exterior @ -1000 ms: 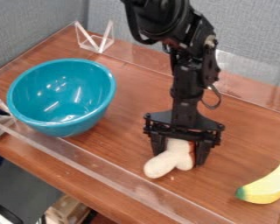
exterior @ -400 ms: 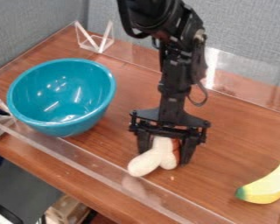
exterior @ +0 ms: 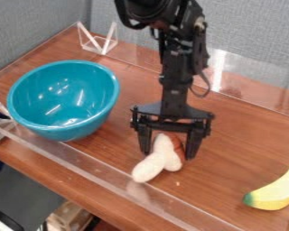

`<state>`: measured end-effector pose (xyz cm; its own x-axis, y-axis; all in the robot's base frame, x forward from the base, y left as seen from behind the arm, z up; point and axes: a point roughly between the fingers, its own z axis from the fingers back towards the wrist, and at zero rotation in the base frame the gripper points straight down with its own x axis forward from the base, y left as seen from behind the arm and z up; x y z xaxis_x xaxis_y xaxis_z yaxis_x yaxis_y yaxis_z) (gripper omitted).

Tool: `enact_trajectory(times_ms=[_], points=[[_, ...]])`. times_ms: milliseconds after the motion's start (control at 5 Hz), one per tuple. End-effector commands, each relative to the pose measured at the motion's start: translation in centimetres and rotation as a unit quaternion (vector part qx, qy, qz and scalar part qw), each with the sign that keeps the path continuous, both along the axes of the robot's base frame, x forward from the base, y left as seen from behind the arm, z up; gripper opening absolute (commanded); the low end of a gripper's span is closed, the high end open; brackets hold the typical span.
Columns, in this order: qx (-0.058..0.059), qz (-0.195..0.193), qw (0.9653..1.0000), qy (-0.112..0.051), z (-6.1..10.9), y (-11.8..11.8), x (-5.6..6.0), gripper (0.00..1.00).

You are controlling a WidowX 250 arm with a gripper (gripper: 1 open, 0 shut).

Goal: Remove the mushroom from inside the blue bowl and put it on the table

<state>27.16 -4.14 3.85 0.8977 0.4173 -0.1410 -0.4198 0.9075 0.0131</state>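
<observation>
The worktop [exterior: 123,86] is carrying everything. The bowl [exterior: 60,99] is sitting at its left, showing nothing inside. The arm [exterior: 173,54] is pointing its end effector [exterior: 170,144] straight down, fingers spread and gripping nothing. The banana [exterior: 276,189] is lying at the right edge. The mushroom [exterior: 157,159] is lying on its side between the fingers.

the mushroom [exterior: 158,160] lies on its side on the table [exterior: 231,135], to the right of the blue bowl [exterior: 62,99] and nearer the front wall. the gripper [exterior: 169,143] hangs just above the mushroom. the banana [exterior: 275,189] lies further right, well apart from the bowl.
</observation>
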Motion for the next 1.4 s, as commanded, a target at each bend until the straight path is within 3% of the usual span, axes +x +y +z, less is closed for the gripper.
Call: enact_trajectory(times_ms=[0, 400, 600, 800, 1000, 1200], points=[[-0.005, 0.016, 0.9990, -0.041, 2.5, 0.5, 1.5, 1.00], [-0.002, 0.034, 0.9982, -0.050, 3.7, 1.0, 1.8, 1.00], [-0.005, 0.046, 0.9966, -0.068, 6.1, 1.3, 1.9, 1.00], [-0.025, 0.058, 0.9952, -0.075, 8.5, 2.1, 1.7, 1.00], [-0.035, 0.055, 0.9944, -0.083, 10.1, 3.0, 1.5, 1.00], [-0.031, 0.035, 0.9941, -0.098, 10.1, 3.7, 1.4, 1.00]])
